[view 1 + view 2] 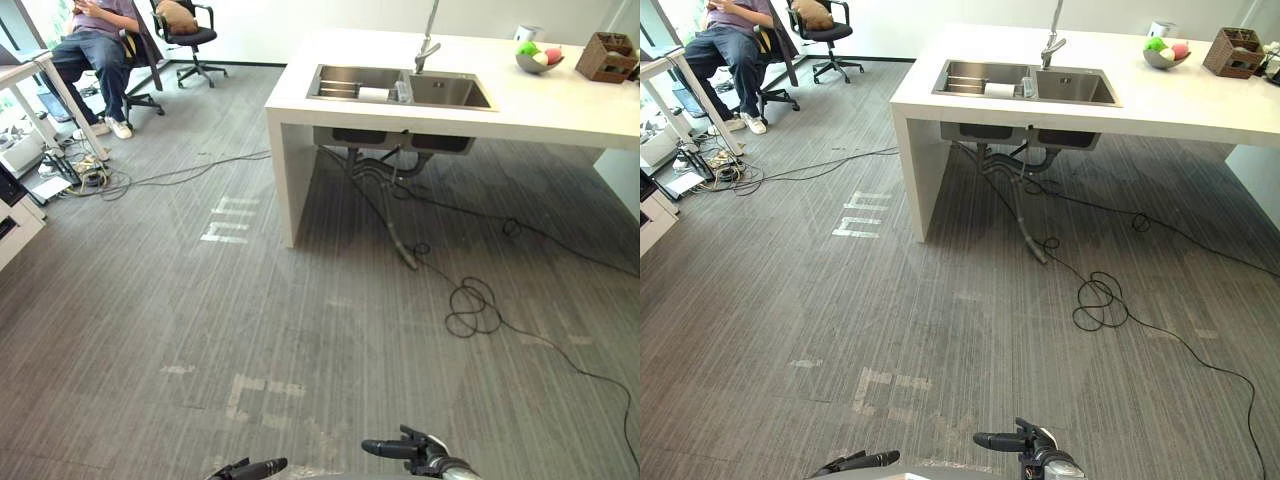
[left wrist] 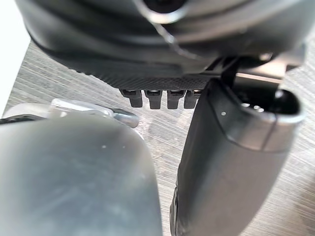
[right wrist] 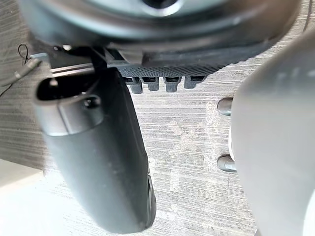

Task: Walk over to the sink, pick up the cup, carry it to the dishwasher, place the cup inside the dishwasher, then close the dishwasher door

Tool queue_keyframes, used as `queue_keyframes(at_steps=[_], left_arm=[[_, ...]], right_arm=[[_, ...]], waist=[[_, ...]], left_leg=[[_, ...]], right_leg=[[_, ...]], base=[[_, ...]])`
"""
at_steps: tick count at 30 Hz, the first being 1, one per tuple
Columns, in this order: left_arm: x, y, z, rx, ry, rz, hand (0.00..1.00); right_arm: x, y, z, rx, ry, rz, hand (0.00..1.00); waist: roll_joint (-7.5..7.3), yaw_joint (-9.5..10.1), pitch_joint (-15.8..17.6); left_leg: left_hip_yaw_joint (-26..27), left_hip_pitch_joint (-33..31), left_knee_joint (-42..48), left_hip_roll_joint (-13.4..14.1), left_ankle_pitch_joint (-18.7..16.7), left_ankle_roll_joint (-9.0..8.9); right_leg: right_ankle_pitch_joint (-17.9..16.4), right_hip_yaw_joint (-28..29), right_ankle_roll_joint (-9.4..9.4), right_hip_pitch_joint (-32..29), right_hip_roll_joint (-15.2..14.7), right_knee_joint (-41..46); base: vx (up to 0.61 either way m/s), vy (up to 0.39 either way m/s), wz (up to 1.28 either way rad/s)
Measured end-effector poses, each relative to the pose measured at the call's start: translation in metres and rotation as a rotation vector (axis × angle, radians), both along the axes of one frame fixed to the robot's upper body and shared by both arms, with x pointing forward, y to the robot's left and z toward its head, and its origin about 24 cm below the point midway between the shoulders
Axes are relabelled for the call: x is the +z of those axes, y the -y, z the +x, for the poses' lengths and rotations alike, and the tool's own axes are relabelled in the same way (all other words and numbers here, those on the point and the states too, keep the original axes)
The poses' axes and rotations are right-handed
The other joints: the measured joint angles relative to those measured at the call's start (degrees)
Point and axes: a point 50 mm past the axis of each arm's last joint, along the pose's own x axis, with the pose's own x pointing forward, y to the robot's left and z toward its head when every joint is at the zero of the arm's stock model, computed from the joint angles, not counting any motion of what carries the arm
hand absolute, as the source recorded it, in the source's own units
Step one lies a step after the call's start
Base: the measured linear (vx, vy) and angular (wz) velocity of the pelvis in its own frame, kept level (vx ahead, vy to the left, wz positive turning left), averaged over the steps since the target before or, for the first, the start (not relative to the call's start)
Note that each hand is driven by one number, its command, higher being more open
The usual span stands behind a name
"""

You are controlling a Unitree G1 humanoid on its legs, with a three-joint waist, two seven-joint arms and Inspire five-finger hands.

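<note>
Ok, cup first: a small pale, see-through-looking cup (image 1: 403, 91) stands upright in the double stainless-steel sink (image 1: 350, 99). It's at the divider between the basins, just below the chrome faucet (image 1: 427, 48). Can't tell from this range which basin it sits in. My guess is light, rigid, slick if wet, maybe breakable. Best hold looks like round the side wall at mid-height, thumb opposite fingers, kept upright. No handle that I can make out.

Sweep:
- **Left hand** (image 1: 255, 467) is low at the near edge, fingers straight and side by side, holding nothing.
- **Left basin** holds a metal rack (image 1: 338, 88) and a flat white piece (image 1: 373, 94) just beside the cup.
- **Right basin** (image 1: 450, 92) looks bare.
- **Right hand** (image 1: 405, 449) is the same: fingers straight, thumb out, empty, well apart from the white counter (image 1: 300, 130).
- **Counter, further right:** a grey bowl (image 1: 535, 67) with green, white and pink round pieces (image 1: 528, 48), then a brown wicker basket (image 1: 607, 60), contents unreadable.
</note>
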Motion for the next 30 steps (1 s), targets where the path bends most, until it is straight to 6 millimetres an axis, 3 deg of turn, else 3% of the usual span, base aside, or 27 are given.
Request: queue_keyframes(at_steps=[17, 21, 22, 24, 26, 27, 28, 30], left_arm=[[0.001, -0.001, 0.0, 0.016, 0.037, 0.012, 1.0], [0.0, -0.001, 0.0, 0.024, 0.035, 0.014, 1.0], [0.0, -0.001, 0.0, 0.026, 0.034, 0.017, 1.0], [0.0, -0.002, -0.001, 0.037, 0.027, 0.025, 1.0], [0.001, -0.01, -0.006, 0.056, 0.005, 0.058, 1.0], [0.001, -0.011, -0.008, 0.062, -0.002, 0.067, 1.0], [0.0, -0.012, -0.013, 0.082, -0.029, 0.083, 1.0], [-0.001, -0.014, -0.021, 0.144, -0.063, 0.102, 1.0]], right_arm=[[-0.002, 0.0, -0.005, -0.086, -0.015, 0.042, 1.0], [-0.001, 0.0, -0.003, -0.09, -0.008, 0.043, 1.0], [-0.001, 0.001, -0.002, -0.099, -0.004, 0.045, 1.0], [0.001, 0.004, 0.003, -0.121, 0.024, 0.044, 1.0], [0.002, 0.005, 0.002, -0.161, 0.039, 0.055, 1.0], [0.002, 0.006, 0.001, -0.172, 0.036, 0.055, 1.0], [0.003, 0.008, 0.005, -0.176, 0.048, 0.05, 1.0], [0.004, 0.009, 0.007, -0.2, 0.061, 0.058, 1.0]], waist=[[-0.04, -0.05, 0.44], [-0.39, -0.13, 1.91], [-0.46, -0.09, 2.04], [-0.7, -0.3, 2.38], [-2.82, -0.06, 2.92], [-3.09, 0.05, 3.25], [-2.81, -0.02, 4.08], [-2.05, -0.47, 4.49]], left_leg=[[-0.32, 0.38, -0.32, -0.42, 0.76, 0.57], [-0.63, 1.97, -0.34, -0.9, 0.99, 0.66], [-0.72, 2.13, -0.35, -1.31, 1.03, 0.77], [-0.5, 1.84, -0.35, -2.2, -0.02, 2.37], [0.57, 1.77, 0.01, -4.58, -0.66, 3.37], [1.01, 1.77, 0.17, -4.88, -0.7, 3.74], [1.47, 1.86, 0.52, -4.97, -0.64, 5.5], [1.15, 2.63, 1.81, -4.04, -1.47, 6.09]], right_leg=[[0.03, -1.35, -0.1, 0.26, -0.45, 0.78], [-0.07, -1.83, -0.19, 1.85, -1.01, 1.38], [-1.35, -2.13, -0.9, 1.24, -1.69, 3.34], [-5.93, -3.17, -0.18, -2.27, -3.93, 11.16], [-11.31, -4.13, 1.9, -6.29, -8.64, 20.5], [-11.62, -4.09, 2.13, -7.1, -9.51, 23.0], [-11.78, -2.67, 2.1, -9.66, -10.23, 29.77], [-12.76, 0.02, 0.64, -11.9, -9.34, 32.7]], base=[[-0.05, -0.021, 0.02], [-0.07, -0.006, 0.06], [-0.11, 0.019, 0.19], [-0.09, 0.038, 0.34], [-0.01, 0.064, 0.47], [0.02, 0.073, 0.18], [0.03, 0.085, 0.04], [0.08, 0.07, 0.09]])
